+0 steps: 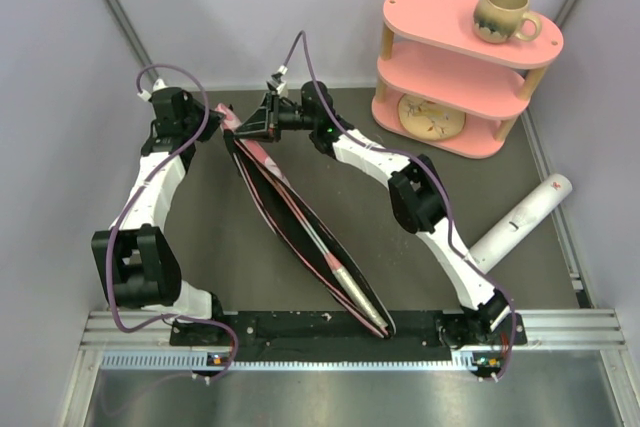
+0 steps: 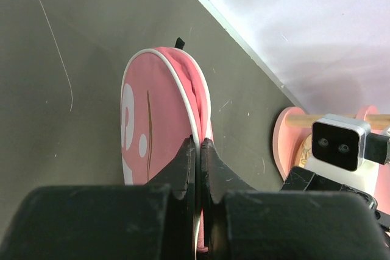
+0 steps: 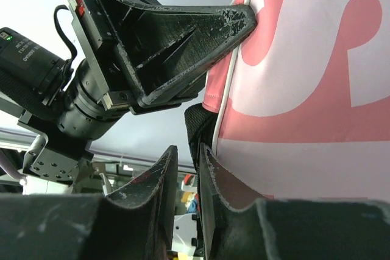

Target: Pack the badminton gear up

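Observation:
The pink racket-shaped bag (image 1: 268,169) stands on its edge, running diagonally from the far middle to the near rail. A white racket handle (image 1: 350,285) shows in its open slit. My left gripper (image 1: 214,117) is shut on the bag's white-piped far rim (image 2: 196,120). My right gripper (image 1: 252,129) is at the same end, just right of it. Its jaws (image 3: 186,149) stand a narrow gap apart, with the black mesh strap (image 3: 198,120) touching the right fingertip. The long white tube (image 1: 520,219) lies at the right. No shuttlecocks show.
The pink three-tier shelf (image 1: 455,82) stands at the far right with the beige mug (image 1: 503,15) on top. The shelf also shows in the left wrist view (image 2: 285,144). Grey walls close the sides, and a black rail (image 1: 320,327) lies at the near edge.

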